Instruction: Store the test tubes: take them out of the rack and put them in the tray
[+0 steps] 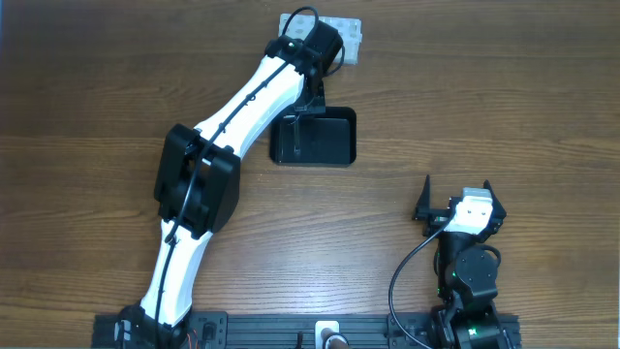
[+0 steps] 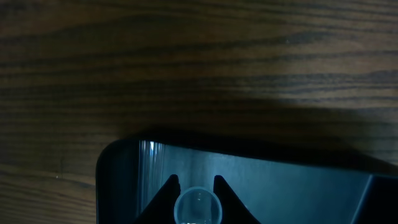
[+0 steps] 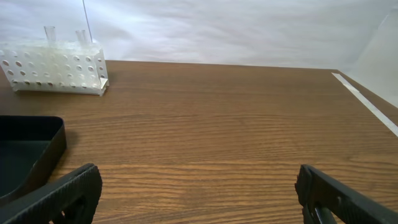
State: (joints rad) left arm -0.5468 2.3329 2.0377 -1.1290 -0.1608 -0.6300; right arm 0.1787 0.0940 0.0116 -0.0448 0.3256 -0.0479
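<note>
The left gripper (image 1: 308, 105) hangs over the far edge of the black tray (image 1: 334, 145). In its wrist view the left gripper (image 2: 194, 182) is shut on a clear test tube (image 2: 198, 206), seen end-on with its open mouth toward the camera, above the tray's floor (image 2: 124, 180). The white perforated rack (image 1: 341, 39) stands just beyond the tray. From the right wrist, the rack (image 3: 56, 68) shows two tubes (image 3: 48, 31) upright in it. The right gripper (image 1: 455, 197) rests near its base, well away from the tray, and it (image 3: 199, 199) is open with nothing between its fingers.
Bare wooden tabletop surrounds the tray and rack. The left arm's white links (image 1: 242, 107) run diagonally from the lower left up to the tray. A white backdrop (image 3: 217, 28) rises behind the table's far edge.
</note>
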